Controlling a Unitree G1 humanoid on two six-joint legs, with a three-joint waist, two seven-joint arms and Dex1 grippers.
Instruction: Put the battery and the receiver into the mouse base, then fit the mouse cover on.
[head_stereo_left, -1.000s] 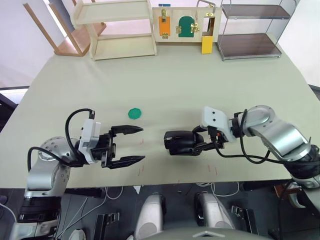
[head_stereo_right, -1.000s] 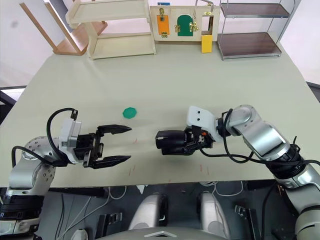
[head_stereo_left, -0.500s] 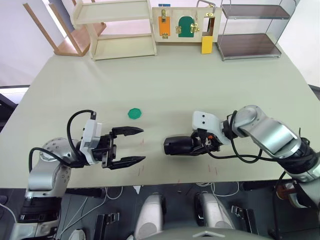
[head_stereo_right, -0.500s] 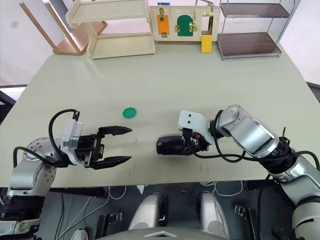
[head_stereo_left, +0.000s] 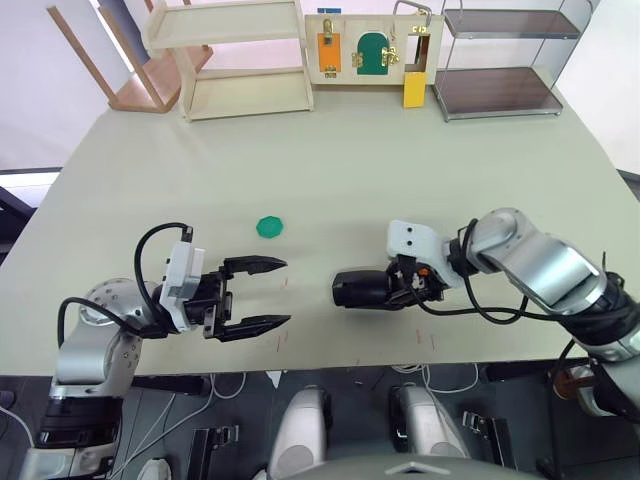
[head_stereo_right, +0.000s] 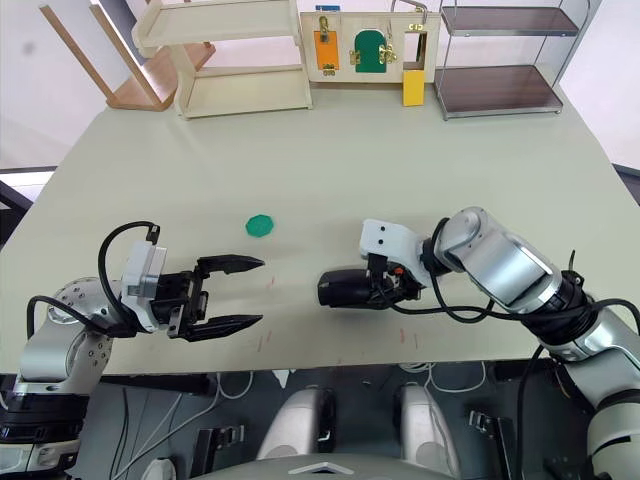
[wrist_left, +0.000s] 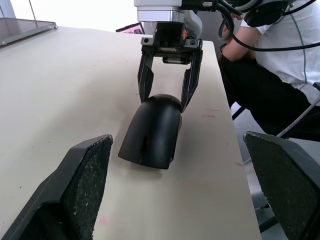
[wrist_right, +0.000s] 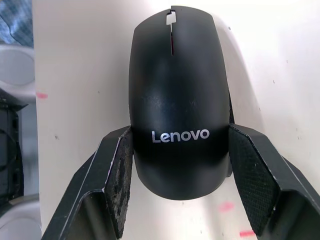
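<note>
Bright even light, soft shadows, sharp focus, slight edge distortion

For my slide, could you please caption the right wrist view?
Right hand shut on the assembled Lenovo mouse, cover on, held just above the table.

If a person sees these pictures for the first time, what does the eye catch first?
The black mouse near the table's front edge, cover on, gripped at its rear by the right tool. Facing it, the left tool hangs open. Behind them lies a small green disc.
</note>
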